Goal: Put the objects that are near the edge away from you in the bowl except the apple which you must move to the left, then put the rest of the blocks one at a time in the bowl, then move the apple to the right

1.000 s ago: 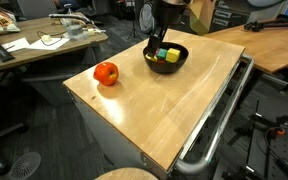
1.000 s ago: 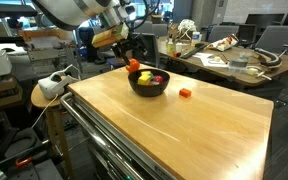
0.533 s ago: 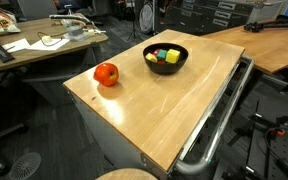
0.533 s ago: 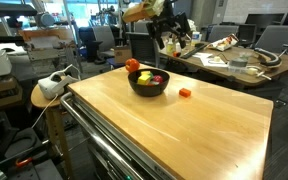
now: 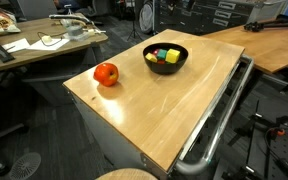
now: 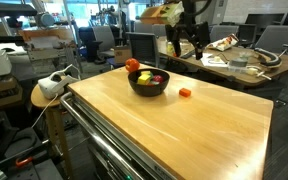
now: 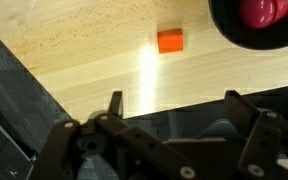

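We find the tool open and empty above the tabletop. In the wrist view the red cube lies at its 12 o'clock, the bowl at 2 o'clock. The apple sits apart.

On the bench the bowl holds cubes; the apple sits apart, a lone cube beside the bowl

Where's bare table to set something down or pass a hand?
Free: the wide stretch of table from bowl and red cube to the rail; a narrower gap between apple and bowl. Crowded: the side away from the rail, where apple, bowl and cube cluster.
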Action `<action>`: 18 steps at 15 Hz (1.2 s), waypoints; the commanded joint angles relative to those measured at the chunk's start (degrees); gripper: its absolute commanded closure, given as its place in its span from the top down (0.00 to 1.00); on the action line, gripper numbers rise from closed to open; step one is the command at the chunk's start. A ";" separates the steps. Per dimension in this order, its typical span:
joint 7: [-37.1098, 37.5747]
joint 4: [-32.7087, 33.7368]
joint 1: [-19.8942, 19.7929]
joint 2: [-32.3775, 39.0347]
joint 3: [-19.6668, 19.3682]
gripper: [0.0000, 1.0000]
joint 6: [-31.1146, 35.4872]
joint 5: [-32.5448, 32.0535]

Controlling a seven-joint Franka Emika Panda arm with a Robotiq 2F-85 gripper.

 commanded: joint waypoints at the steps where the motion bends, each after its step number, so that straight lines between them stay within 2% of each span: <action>1: -2.79 0.97 0.39 0.70 -0.08 1.00 -0.71 3.01; 8: -5.71 9.53 -0.90 9.90 -0.11 1.00 -7.22 12.19; 14: -4.57 15.58 -1.32 17.23 -0.40 1.00 -10.31 12.17; 18: -3.59 16.97 -1.05 20.09 -1.16 1.00 -11.02 10.82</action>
